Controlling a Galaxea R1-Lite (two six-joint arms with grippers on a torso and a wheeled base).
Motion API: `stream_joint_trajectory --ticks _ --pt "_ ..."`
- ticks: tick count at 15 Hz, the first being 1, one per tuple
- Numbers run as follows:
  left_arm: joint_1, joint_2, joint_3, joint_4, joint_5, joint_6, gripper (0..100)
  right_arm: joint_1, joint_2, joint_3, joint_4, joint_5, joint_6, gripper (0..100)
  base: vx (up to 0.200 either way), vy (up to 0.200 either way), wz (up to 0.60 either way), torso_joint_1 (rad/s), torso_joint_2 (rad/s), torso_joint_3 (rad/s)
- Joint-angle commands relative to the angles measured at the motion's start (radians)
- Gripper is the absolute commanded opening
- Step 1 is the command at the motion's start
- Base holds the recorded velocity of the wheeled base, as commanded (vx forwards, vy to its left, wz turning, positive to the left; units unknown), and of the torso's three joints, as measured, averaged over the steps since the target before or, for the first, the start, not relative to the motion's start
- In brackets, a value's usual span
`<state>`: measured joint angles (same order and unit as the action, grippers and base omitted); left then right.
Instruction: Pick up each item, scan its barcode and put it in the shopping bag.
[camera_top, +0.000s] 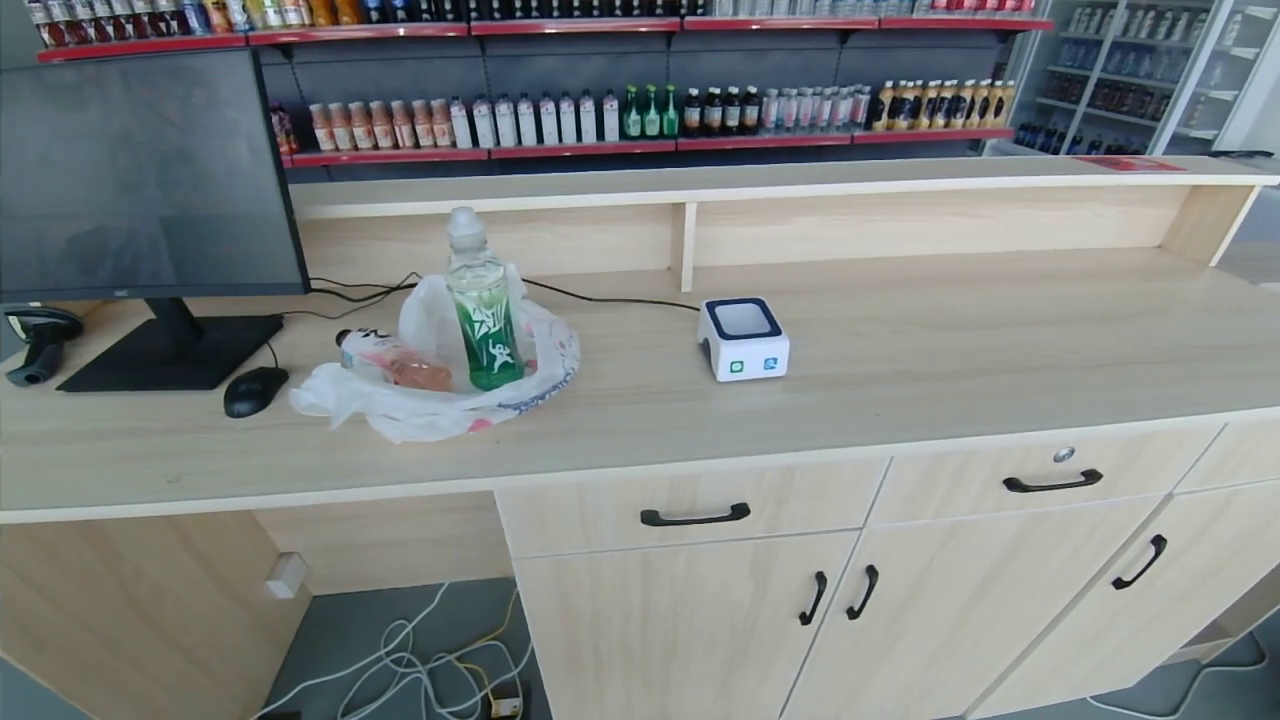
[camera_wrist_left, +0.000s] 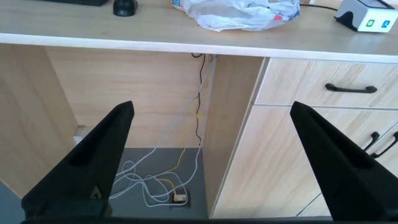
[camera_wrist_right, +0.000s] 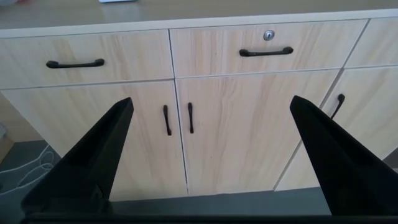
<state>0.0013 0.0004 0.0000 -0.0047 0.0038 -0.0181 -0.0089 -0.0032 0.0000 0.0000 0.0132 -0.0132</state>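
Left gripper (camera_wrist_left: 211, 109): fingers (camera_wrist_left: 93, 168) spread wide, nothing between them. It hung low before the open bay under the tabletop (camera_top: 900, 340), with loose cables (camera_wrist_left: 155, 183) on the floor below.

Right gripper (camera_wrist_right: 211, 102): fingers equally wide apart and empty, facing the cabinet doors (camera_wrist_right: 177, 118) and drawers (camera_wrist_right: 87, 59) under the tabletop edge.

Both grippers sat below and well apart from the task items.

On the tabletop, left of centre, lay the white shopping bag (camera_top: 440, 405), crumpled open. A green bottle (camera_top: 485, 320) stood upright inside it. A pink bottle (camera_top: 395, 362) lay on its side in the bag's folds, just beside the green one on the robot's left.

The white box scanner (camera_top: 742, 338) sat to the right of the bag, apart from it, window up.

A black mouse (camera_top: 255, 390) lay just left of the bag, with the monitor (camera_top: 140, 170) behind it.

Farthest back were red shelves (camera_top: 640, 145) with rows of bottles.
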Motion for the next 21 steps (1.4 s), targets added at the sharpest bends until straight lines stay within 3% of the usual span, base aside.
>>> stream_joint_trajectory --ticks 1,3,8,21 --pt "0.0 0.001 0.0 0.0 0.001 0.0 100 0.0 0.003 0.0 0.0 0.001 -0.001 100 0.0 -0.2 0.0 0.007 0.0 0.002" --pt "0.0 0.001 0.0 0.0 0.001 0.0 100 0.001 0.003 0.0 0.0 0.001 -0.002 100 0.0 -0.2 0.0 -0.002 0.0 0.0" --pt "0.0 0.001 0.0 -0.001 0.001 0.0 100 0.0 0.003 0.0 0.0 0.001 -0.001 100 0.0 0.0 0.0 0.0 0.0 0.0" --pt "0.0 0.001 0.0 -0.001 0.001 -0.003 100 0.0 0.003 0.0 0.0 0.001 0.007 100 -0.185 0.0 0.0 -0.001 0.0 0.002"
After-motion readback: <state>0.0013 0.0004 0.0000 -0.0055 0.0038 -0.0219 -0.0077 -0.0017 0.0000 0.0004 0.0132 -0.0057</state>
